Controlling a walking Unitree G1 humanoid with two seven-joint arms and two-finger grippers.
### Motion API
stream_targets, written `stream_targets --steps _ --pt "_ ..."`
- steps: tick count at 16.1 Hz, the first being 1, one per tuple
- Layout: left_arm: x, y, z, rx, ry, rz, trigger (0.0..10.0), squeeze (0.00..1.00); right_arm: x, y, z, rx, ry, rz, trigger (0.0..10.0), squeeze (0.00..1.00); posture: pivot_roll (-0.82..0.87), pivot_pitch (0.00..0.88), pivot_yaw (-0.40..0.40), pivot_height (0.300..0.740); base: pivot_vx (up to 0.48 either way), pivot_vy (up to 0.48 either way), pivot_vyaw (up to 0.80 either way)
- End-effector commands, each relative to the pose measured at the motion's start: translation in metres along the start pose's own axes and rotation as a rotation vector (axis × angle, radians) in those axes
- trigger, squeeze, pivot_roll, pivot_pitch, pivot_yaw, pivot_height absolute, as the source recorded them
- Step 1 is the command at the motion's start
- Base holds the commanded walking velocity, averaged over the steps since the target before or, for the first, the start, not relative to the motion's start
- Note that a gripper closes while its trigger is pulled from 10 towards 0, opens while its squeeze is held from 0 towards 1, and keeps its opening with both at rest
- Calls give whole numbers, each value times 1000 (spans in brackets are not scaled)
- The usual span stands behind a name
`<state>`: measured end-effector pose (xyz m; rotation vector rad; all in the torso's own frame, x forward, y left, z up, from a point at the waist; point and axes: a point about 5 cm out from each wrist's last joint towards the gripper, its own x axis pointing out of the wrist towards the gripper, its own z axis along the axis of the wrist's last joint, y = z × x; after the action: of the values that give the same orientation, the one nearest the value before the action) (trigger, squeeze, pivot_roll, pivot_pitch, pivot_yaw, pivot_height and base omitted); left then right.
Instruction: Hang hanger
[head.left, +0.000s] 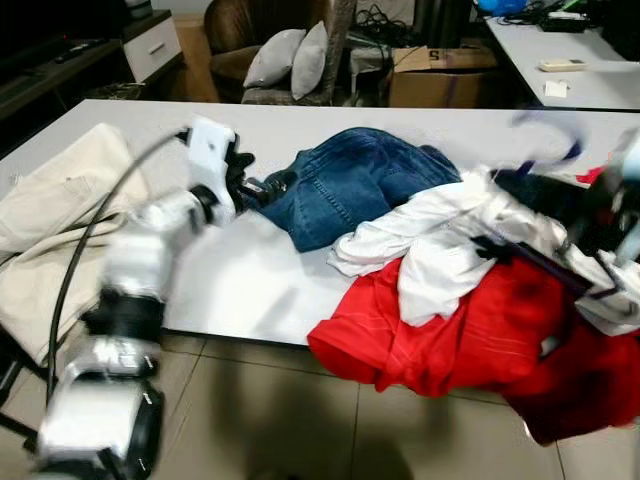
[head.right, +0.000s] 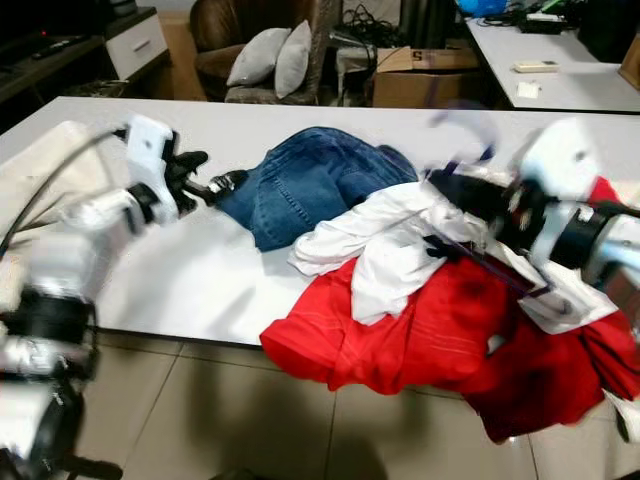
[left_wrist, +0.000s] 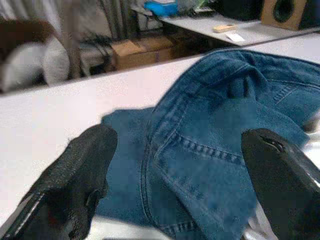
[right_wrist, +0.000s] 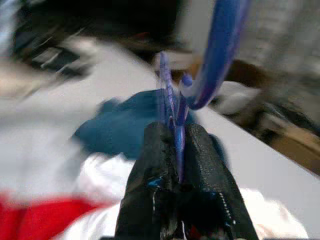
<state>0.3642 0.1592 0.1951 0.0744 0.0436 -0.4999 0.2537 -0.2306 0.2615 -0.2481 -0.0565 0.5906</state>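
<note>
The hanger (right_wrist: 176, 107) is in my right gripper (right_wrist: 176, 145) — a thin blue-purple one, its neck pinched between my two black fingers (right_wrist: 150, 170), its hook curling up past them. From the head views it is lifted over the right end of the white table (head.left: 250, 280), blurred with motion, with the red shirt (head.left: 450, 330) lying on the table and spilling over its edge; a white garment (head.left: 440, 240) is draped across the red one.

My left gripper (left_wrist: 175, 185) is at the middle of the table, fingers spread wide on either side of a fold of the jeans (head.left: 350, 185), not closed on anything. A cream cloth (head.left: 50, 220) lies at the table's left end.

As I judge it, no shirt is on the hanger and I am at the lifting-and-carrying step; the hanging itself is not done. No rail or hook to receive it shows among the armchair with cushions (head.left: 285, 55) and cardboard box (head.left: 440, 75) behind — so the next move calls for turning to find one, keeping the pinch firm so the hanger does not twist out, and clearing the white garment from the pile as I lift.
</note>
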Motion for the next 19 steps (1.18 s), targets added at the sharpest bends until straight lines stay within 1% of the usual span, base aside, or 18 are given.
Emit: stream_targets --steps 1,2,3,4,5,6,7,9,10,11,12,13,15,17,19 --pt "-1 -3 9 67 -54 54 10000 494 1 7 -10 89 4 -95 10000 0 -117 0 129 740 0 0 0" --pt "-3 -11 8 119 -66 81 10000 0 2 16 -22 151 -14 -194 10000 0 -121 0 138 740 0 0 0" --pt "-5 -18 6 135 -85 90 10000 0 3 24 -30 200 -26 -250 10000 0 -122 0 145 740 0 0 0" --pt "-9 -27 2 129 -97 107 10000 0 6 35 -36 259 -30 -340 10000 0 -138 0 160 740 0 0 0" --pt "-11 -30 -4 105 -86 131 10000 0 8 44 -39 275 -25 -409 10000 0 -142 0 164 740 0 345 0" --pt "-12 -31 -6 101 -80 141 10000 0 8 47 -39 270 -20 -427 10000 0 -143 0 165 740 0 345 0" --pt "-12 -35 -14 135 -55 141 10000 0 11 57 -41 312 -17 -464 10000 0 -150 0 170 740 0 360 0" --pt "-9 -41 -20 137 -31 144 10000 0 14 69 -42 302 -4 -480 10000 0 -149 0 176 740 0 358 0" --pt "-8 -42 -20 136 -29 145 10000 0 14 70 -42 298 -7 -488 10000 0 -144 0 174 740 0 345 0" --pt "-8 -46 -20 117 -32 146 10000 0 15 69 -37 312 -43 -524 10000 0 -136 0 163 740 0 349 0" --pt "-10 -48 -19 113 -35 144 10000 0 15 69 -36 320 -51 -525 10000 0 -130 0 156 740 0 349 0" --pt "-12 -48 -21 116 -32 146 10000 0 16 68 -37 286 -41 -516 10000 0 -123 0 149 740 0 349 0" --pt "-14 -45 -20 121 -32 160 10000 0 17 68 -38 256 -36 -516 10000 0 -111 0 139 740 0 356 0" --pt "-16 -40 -16 129 -39 177 10000 0 21 70 -36 255 -53 -512 10000 0 -105 0 136 740 0 354 0" --pt "-17 -40 -15 129 -40 179 10000 0 23 71 -35 238 -62 -512 10000 0 -109 0 139 740 0 390 0"
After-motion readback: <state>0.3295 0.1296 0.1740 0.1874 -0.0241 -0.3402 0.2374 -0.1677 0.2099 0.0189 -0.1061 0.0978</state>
